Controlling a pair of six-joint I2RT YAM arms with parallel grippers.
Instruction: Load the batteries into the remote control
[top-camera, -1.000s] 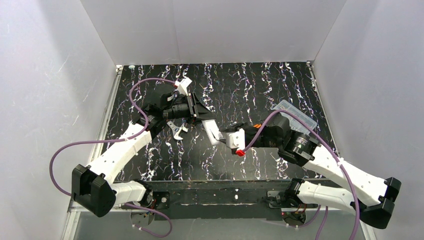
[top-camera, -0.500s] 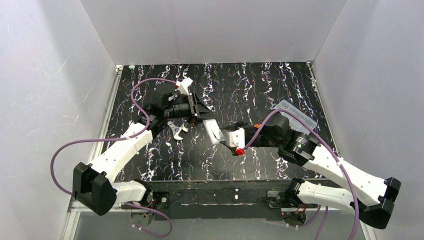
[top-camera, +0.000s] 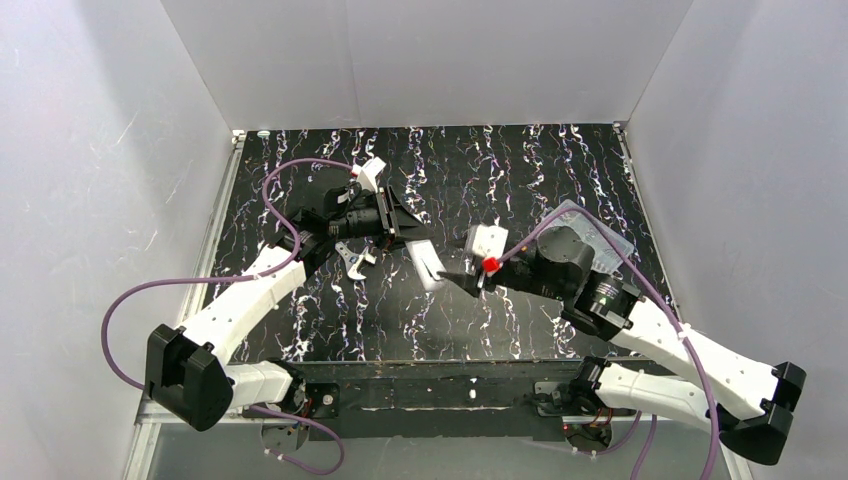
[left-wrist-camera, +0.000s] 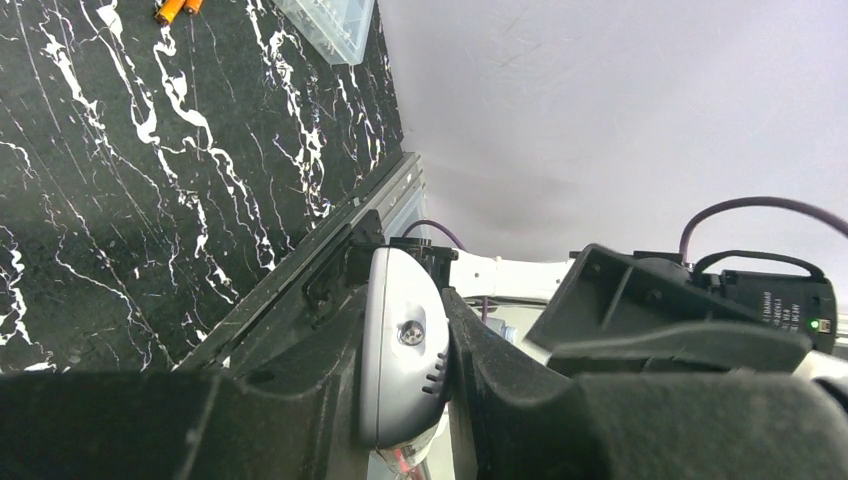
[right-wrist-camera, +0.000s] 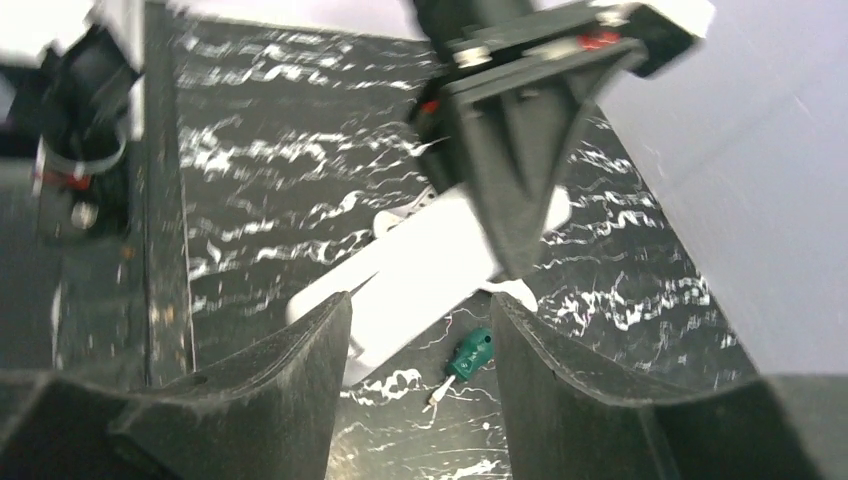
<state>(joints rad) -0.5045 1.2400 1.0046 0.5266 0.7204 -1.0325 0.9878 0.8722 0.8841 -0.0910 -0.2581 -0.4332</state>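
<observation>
My left gripper (top-camera: 408, 238) is shut on the white remote control (top-camera: 427, 262), which it holds above the table, sticking out toward the right arm. In the left wrist view the remote control (left-wrist-camera: 403, 355) is pinched edge-on between the two black fingers. My right gripper (right-wrist-camera: 418, 308) is open, and the near end of the remote control (right-wrist-camera: 420, 275) lies at its fingertips; I cannot tell whether they touch. Two orange batteries (left-wrist-camera: 176, 8) lie on the table far from the left gripper. In the top view the right arm hides them.
A green-handled screwdriver (right-wrist-camera: 467, 356) lies on the black marbled table (top-camera: 500, 180) below the remote. A clear plastic box (left-wrist-camera: 330, 25) sits beside the batteries, at the right side of the table (top-camera: 600, 228). A small bent white fitting (top-camera: 351, 259) lies under the left wrist. White walls enclose the table.
My right gripper has opened wider and its wrist has rolled, so its camera mount swung up and back. The left gripper and the remote stayed almost in place.
</observation>
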